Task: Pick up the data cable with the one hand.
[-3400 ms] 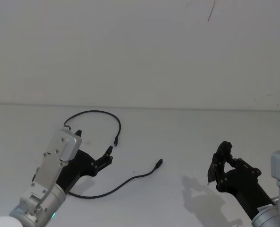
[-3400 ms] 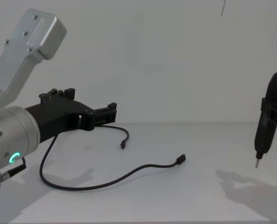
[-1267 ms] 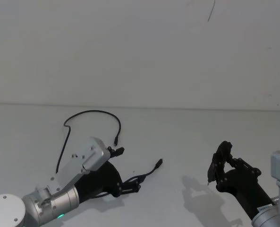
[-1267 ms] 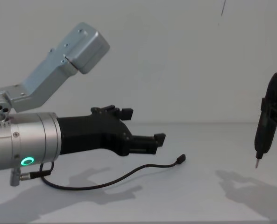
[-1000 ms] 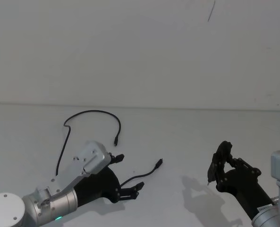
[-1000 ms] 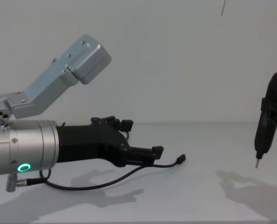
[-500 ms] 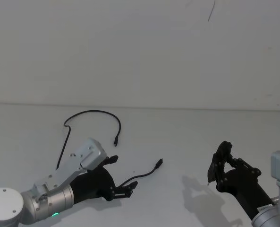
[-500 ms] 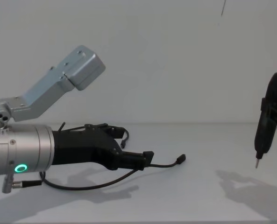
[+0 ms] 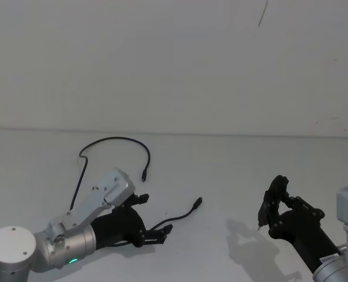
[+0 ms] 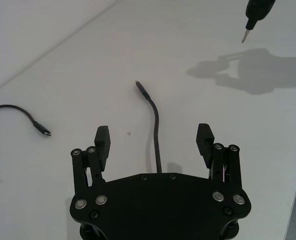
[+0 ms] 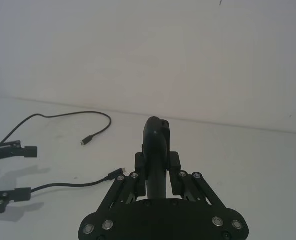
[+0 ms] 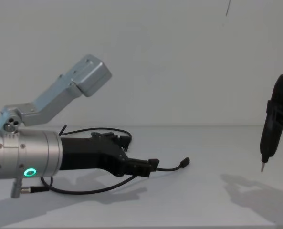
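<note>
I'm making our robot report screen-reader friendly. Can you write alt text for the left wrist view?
The left gripper sits open over the white table, with the data cable running between its two fingers. The cable's other end lies apart, and the right gripper hangs beyond.

Black data cable [image 9: 112, 138] on a seemingly plain white table [image 9: 232, 176]; black left end effector [image 9: 154, 214], green ring [image 12: 30, 172].
</note>
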Robot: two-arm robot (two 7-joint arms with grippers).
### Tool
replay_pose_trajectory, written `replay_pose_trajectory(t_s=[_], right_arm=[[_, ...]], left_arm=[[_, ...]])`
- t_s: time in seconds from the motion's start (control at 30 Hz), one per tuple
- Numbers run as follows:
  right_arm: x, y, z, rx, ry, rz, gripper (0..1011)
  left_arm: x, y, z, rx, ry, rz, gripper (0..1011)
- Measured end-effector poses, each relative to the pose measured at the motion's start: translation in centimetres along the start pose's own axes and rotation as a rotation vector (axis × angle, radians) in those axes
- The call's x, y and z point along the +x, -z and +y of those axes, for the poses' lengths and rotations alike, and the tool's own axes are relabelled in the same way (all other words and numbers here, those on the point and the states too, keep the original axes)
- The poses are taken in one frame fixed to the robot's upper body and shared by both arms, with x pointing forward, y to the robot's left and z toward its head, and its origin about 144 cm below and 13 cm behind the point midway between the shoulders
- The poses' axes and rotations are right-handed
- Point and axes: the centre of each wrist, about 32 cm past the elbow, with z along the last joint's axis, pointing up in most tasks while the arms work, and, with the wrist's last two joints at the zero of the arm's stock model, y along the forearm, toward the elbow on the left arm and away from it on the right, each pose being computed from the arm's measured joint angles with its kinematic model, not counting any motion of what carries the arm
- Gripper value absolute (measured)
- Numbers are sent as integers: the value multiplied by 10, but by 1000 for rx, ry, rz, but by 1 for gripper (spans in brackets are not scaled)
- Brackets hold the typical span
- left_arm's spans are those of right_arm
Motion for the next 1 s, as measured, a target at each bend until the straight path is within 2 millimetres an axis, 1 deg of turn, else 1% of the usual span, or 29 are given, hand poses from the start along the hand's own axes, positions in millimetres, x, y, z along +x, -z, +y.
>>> replay_pose_trajectory(t_s=[0.5, 1.0], right_arm=[[0, 0, 0, 0, 0, 0, 269], [0, 0, 0, 0, 0, 0, 269]], left_arm=[[-4, 7, -19, 27, 40, 10, 1002], [-7, 14, -25, 43, 30, 9, 1002]])
